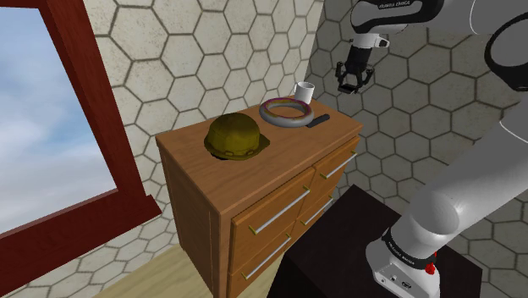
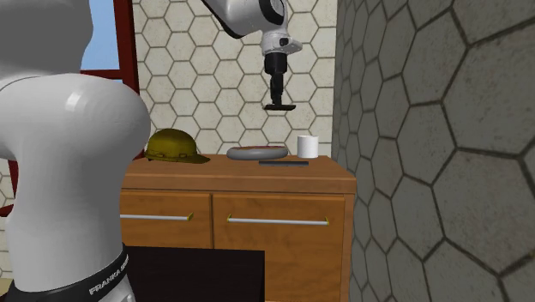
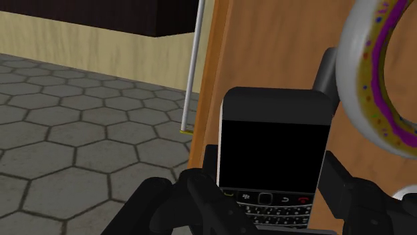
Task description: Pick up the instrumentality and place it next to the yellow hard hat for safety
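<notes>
Where the tool hangs: the tool point(image 1: 354, 82) is in open air well above the end of the dresser point(image 1: 283, 142) nearest the tiled side wall, pointing down with the phone point(image 1: 318, 121) in its fingers.
Tool state: its two black fingers grip the phone; in the wrist view the phone point(image 3: 274, 143) shows between them.
Task's thing: the phone, black with a blank screen and a small keypad, is held in the air well above the dresser top, at the side-wall end.
Front edge: in the wrist view the wood edge runs just beside the phone's long side, with a silver drawer handle point(image 3: 192, 67) below it.
Ring: a grey ring point(image 1: 288, 109) with a purple and yellow band lies flat just beside a thin dark object on the dresser top, on the side away from the front edge.
Mug: a white mug point(image 1: 305, 90) stands upright near the back corner at the side-wall end, behind the ring.
Hard hat: the dull yellow hard hat point(image 1: 236, 135) sits crown up near the opposite end of the dresser, towards the red-framed window point(image 1: 85, 93), well apart from the phone.
Open room: bare wood lies between the hard hat and the ring, and along the front edge beside the hat.
Confines: hexagon-tiled walls point(image 1: 211, 51) close the back edge and the mug end.
Stand: the black stand point(image 1: 338, 245) is in front of the drawers.
</notes>
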Motion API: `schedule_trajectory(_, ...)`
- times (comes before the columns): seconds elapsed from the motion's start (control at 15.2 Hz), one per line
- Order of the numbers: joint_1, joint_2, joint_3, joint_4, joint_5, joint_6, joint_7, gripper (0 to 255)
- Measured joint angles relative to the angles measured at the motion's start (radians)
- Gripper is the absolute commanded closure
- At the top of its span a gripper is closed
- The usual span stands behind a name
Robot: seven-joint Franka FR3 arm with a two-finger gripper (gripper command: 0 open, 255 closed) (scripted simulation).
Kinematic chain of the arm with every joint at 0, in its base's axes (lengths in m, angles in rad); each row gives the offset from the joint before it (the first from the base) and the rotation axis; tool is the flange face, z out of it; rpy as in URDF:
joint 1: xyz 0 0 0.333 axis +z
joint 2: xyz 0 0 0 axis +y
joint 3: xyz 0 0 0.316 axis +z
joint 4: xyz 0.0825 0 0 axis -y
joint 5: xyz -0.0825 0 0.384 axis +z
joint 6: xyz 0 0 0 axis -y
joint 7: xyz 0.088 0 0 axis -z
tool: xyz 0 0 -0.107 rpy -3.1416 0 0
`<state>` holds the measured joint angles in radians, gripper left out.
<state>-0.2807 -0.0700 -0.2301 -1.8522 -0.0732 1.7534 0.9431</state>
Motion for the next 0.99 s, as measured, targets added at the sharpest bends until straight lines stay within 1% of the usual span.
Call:
schedule_trajectory(0.4,0.062,-0.084,0.080,-0.098,-0.003,0.006,0.145,255)
schedule_trajectory(0.99,0.155,-0.131,0.207,-0.147,0.026,-0.003,0.358,255)
